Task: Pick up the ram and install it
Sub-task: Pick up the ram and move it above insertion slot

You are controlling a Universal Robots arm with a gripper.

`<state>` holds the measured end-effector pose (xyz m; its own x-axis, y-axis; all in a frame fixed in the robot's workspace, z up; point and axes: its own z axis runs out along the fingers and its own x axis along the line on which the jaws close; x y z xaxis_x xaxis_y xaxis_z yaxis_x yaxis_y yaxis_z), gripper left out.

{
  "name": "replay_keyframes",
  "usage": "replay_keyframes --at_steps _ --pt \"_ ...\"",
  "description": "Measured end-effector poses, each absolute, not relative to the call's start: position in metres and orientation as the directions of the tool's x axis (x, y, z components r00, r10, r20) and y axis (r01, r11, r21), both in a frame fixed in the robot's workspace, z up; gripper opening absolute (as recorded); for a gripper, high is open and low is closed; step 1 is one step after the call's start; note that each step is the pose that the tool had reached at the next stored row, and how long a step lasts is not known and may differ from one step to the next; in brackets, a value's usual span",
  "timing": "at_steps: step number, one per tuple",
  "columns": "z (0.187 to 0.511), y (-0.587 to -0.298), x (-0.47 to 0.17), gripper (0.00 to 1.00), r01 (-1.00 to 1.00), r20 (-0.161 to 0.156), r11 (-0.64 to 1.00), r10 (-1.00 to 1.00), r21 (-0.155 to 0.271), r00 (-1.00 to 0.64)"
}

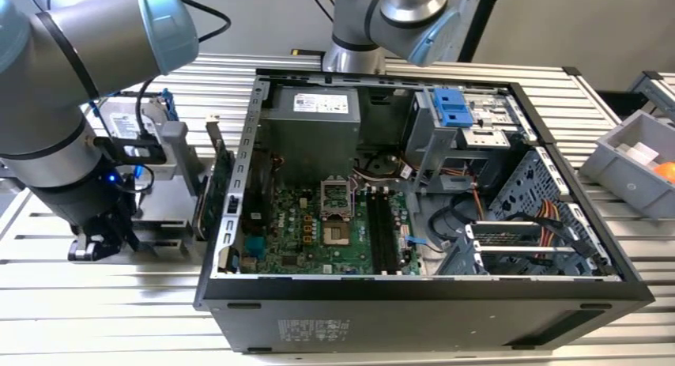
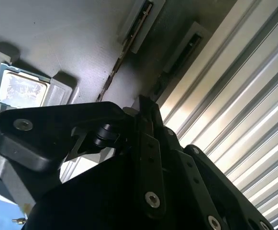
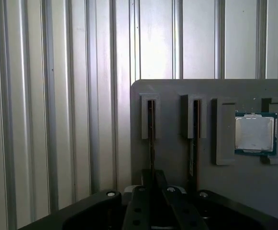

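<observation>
The ram (image 3: 151, 143) is a thin dark stick standing on edge in one slot of a grey holder (image 3: 177, 91); in the second wrist view the ram (image 2: 111, 76) runs from its slot down to the fingertips. My gripper (image 3: 153, 175) is over that slot, its black fingers drawn close together on the stick's edge, as the gripper (image 2: 146, 108) also looks in the second wrist view. In the exterior view the gripper (image 1: 97, 246) is low over the holder (image 1: 169, 224), at the exterior view's left of the open computer case (image 1: 422, 295).
A second stick (image 3: 194, 143) stands in the neighbouring slot and a square processor chip (image 3: 255, 133) lies in a pocket beside it. A green card (image 1: 218, 184) stands on edge by the case wall. The motherboard's long memory slots (image 1: 382, 232) lie inside the case. A grey bin (image 1: 633, 160) sits at the right.
</observation>
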<state>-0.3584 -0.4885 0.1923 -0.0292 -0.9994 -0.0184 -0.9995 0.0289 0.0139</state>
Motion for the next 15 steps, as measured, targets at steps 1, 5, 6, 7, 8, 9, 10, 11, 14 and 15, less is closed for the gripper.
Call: replay_keyframes --at_steps 1,5,6,7,8,9,10,11,14,15 --pt "0.1922 -0.4885 -0.3584 0.00 -0.999 -0.018 0.029 -0.999 0.014 -0.029" --pt "0.1919 -0.4885 -0.3584 0.00 -0.999 -0.018 0.029 -0.999 0.014 -0.029" --pt "0.1919 -0.4885 -0.3584 0.00 -0.999 -0.018 0.029 -0.999 0.014 -0.029" --pt "0.1918 -0.4885 -0.3584 0.00 -0.999 -0.018 0.029 -0.999 0.014 -0.029" --pt "0.1918 -0.4885 -0.3584 0.00 -0.999 -0.018 0.029 -0.999 0.014 -0.029" --pt "0.1917 -0.4885 -0.3584 0.00 -0.999 -0.018 0.029 -0.999 0.014 -0.029" --pt "0.1916 -0.4885 -0.3584 0.00 -0.999 -0.018 0.029 -0.999 0.014 -0.029" --pt "0.1918 -0.4884 -0.3584 0.00 -0.999 -0.019 0.029 -0.999 0.014 -0.029" --pt "0.1942 -0.4884 -0.3584 0.00 -0.999 -0.019 0.029 -0.999 0.014 -0.029" --pt "0.1949 -0.4884 -0.3583 0.00 -0.999 -0.019 0.029 -0.999 0.014 -0.029"
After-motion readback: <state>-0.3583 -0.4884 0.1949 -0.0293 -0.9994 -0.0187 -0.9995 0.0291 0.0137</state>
